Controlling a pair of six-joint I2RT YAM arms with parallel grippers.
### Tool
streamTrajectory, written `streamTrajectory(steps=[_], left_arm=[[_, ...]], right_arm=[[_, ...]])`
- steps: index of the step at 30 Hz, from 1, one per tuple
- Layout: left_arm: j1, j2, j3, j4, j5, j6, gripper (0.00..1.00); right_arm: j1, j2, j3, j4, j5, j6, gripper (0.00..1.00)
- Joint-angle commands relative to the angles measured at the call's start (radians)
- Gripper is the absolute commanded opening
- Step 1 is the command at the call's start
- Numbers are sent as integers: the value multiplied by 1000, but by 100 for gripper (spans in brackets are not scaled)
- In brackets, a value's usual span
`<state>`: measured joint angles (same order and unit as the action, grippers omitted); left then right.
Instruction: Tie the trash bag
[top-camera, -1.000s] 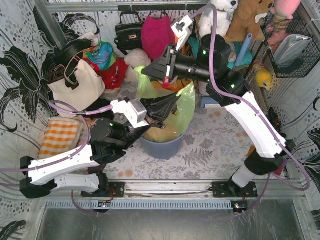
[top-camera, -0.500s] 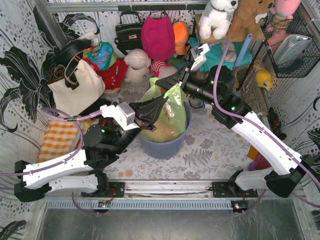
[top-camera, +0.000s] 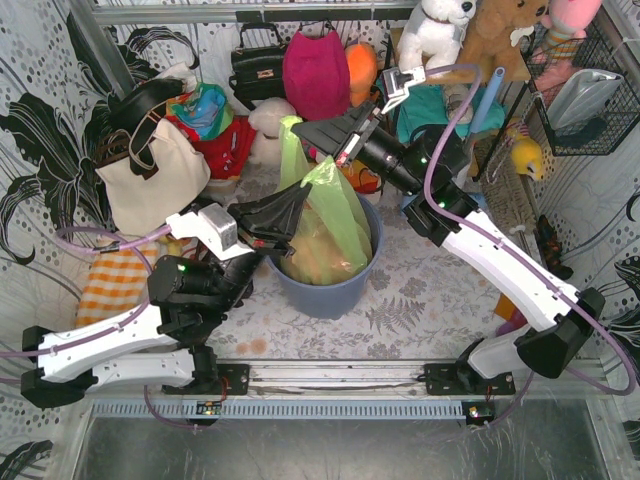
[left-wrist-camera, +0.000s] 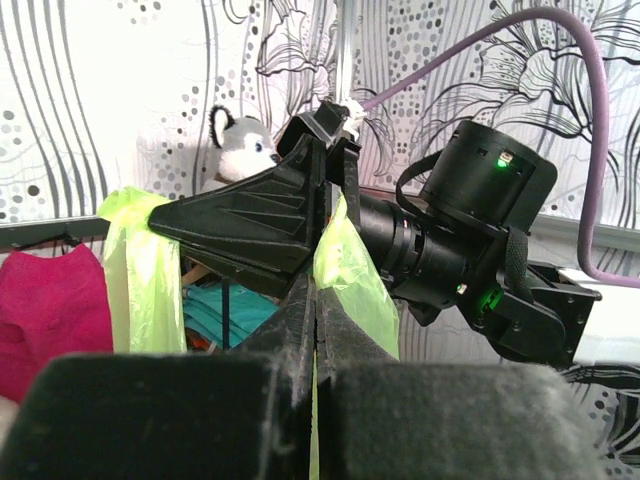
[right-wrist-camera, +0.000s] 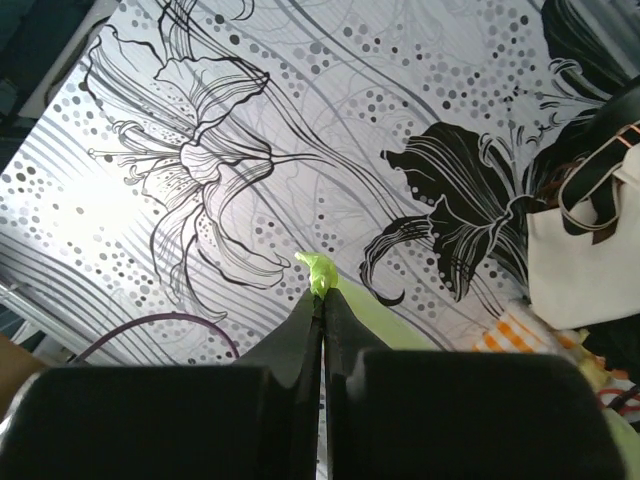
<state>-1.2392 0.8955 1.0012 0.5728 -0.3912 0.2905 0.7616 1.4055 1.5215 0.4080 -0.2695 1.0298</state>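
Pinching the trash bag (top-camera: 337, 228) are left gripper (top-camera: 303, 190) and right gripper (top-camera: 297, 125).

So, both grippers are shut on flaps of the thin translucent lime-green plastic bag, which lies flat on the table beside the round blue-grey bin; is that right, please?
Not quite: the lime-green plastic bag stands inside the round blue-grey bin, not beside it, as the top external view shows. The left gripper and right gripper are indeed both shut on its flaps.
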Motion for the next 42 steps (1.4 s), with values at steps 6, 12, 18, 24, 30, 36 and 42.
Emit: streamTrajectory(steps=[6, 12, 18, 24, 30, 36, 42], left_arm=[[-3, 1, -25, 126, -151, 83, 0], [3, 31, -17, 167, -212, 128, 0], [4, -6, -58, 224, -249, 122, 0], [4, -58, -80, 209, -187, 89, 0], [4, -46, 1, 47, -27, 65, 0], [4, -11, 73, -82, 12, 75, 0], [4, 12, 71, -70, -65, 99, 0]], right_arm=[[5, -3, -44, 128, -47, 88, 0], [10, -88, -148, 142, -15, 11, 0], [10, -158, -243, 204, 6, -107, 0], [10, -161, -219, 231, -10, -190, 0], [10, -46, -28, 184, -114, -207, 0], [11, -8, 41, 136, -152, -205, 0], [12, -45, -6, 104, -140, -206, 0]])
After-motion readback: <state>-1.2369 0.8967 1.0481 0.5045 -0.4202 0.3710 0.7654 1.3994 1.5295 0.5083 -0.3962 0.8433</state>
